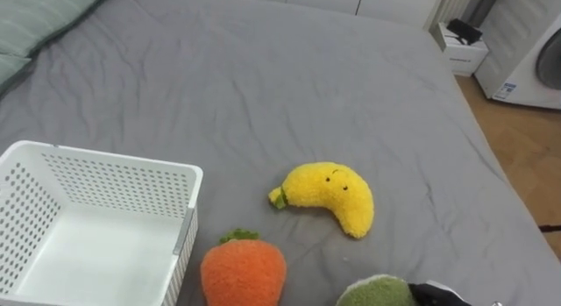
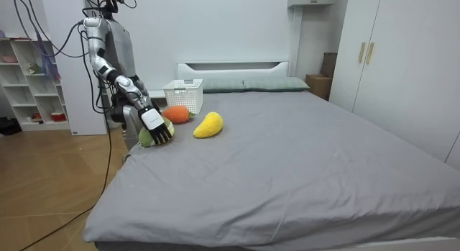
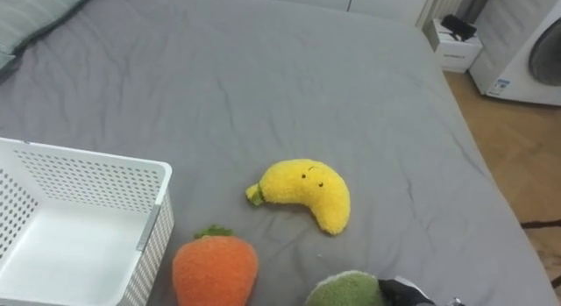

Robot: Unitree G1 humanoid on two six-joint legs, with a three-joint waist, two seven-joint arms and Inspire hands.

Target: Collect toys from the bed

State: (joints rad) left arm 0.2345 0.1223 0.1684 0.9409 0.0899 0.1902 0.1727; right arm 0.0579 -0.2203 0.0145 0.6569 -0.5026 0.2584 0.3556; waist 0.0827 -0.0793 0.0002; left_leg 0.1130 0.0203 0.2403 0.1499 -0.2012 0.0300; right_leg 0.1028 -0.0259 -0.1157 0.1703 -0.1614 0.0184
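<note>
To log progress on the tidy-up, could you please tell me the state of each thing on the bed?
White basket: upright, nothing seen inside.
Yellow banana toy: lying loose on the bed, outside the basket.
Orange carrot toy: on the bed beside the basket, untouched.
Green toy: on the bed, right hand at it, grasp unclear.

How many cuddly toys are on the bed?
3. The yellow banana lies mid-bed, the orange carrot beside the basket, the green toy at the near edge under the right hand. The basket is partly out of frame; another could hide there.
</note>
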